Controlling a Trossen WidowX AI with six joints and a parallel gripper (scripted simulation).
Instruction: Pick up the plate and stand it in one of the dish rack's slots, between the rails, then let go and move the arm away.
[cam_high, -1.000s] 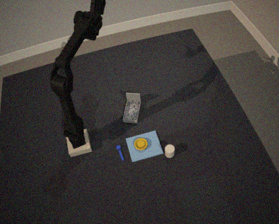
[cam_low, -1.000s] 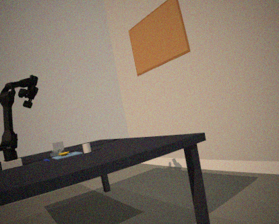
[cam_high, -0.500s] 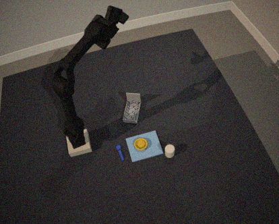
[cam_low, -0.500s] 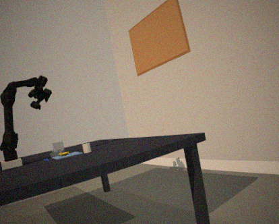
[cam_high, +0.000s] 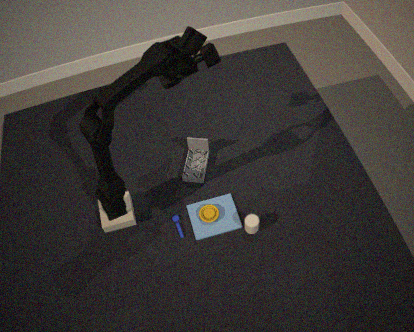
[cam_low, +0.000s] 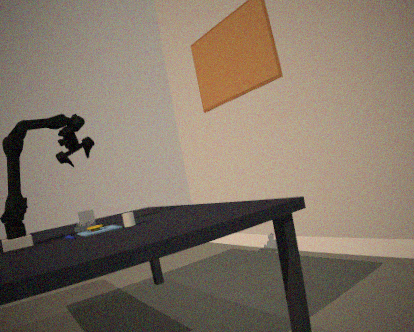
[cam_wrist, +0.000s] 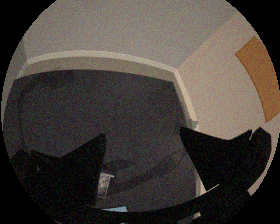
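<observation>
The yellow round plate (cam_high: 209, 213) (cam_low: 95, 228) lies flat on a light-blue mat (cam_high: 220, 230) (cam_low: 111, 229) (cam_wrist: 118, 209); the wrist view shows only the mat's edge, not the plate. The grey dish rack (cam_high: 197, 144) (cam_low: 86, 217) (cam_wrist: 104, 185) stands on the table beyond the mat, with a taller panel at its far end; no plate shows in it. Its slots are too small to make out clearly. My gripper (cam_high: 196, 70) (cam_low: 81, 161) (cam_wrist: 143, 135) is open and empty, high above the table and well away from the plate, with its fingers wide apart.
A white cylinder (cam_high: 251, 224) (cam_low: 128, 219) stands just right of the mat. A blue spoon-like utensil (cam_high: 178, 226) (cam_low: 69, 237) lies left of the mat, between it and the arm's pale base (cam_high: 120, 224) (cam_low: 17, 243). The dark table (cam_high: 280, 280) (cam_low: 200, 225) carries them all.
</observation>
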